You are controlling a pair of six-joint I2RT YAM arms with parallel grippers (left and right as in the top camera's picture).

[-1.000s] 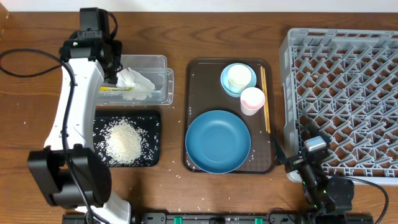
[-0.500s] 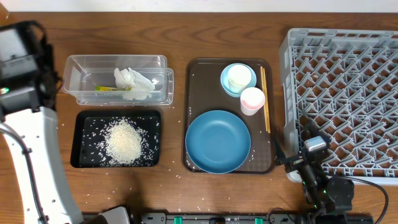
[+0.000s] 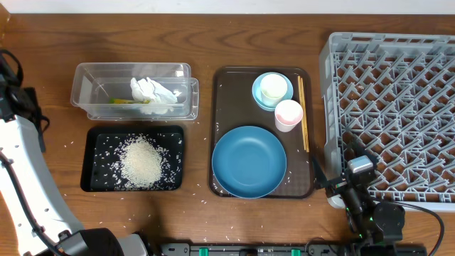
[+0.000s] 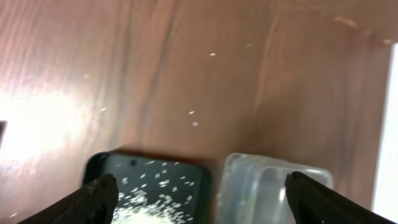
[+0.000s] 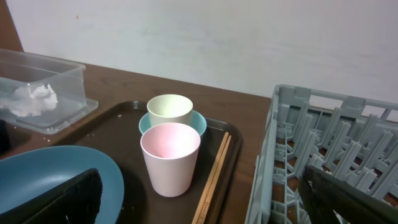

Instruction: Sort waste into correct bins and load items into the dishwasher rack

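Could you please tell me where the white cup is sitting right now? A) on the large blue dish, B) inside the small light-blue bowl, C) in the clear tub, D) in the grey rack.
B: the white cup stands inside the small light-blue bowl on the brown tray, just behind the pink cup.

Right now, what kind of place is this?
Probably a lab tabletop staged for dish-clearing: grey dishwasher rack, brown serving tray carrying a blue dish, black tray of rice, clear tub holding a napkin.
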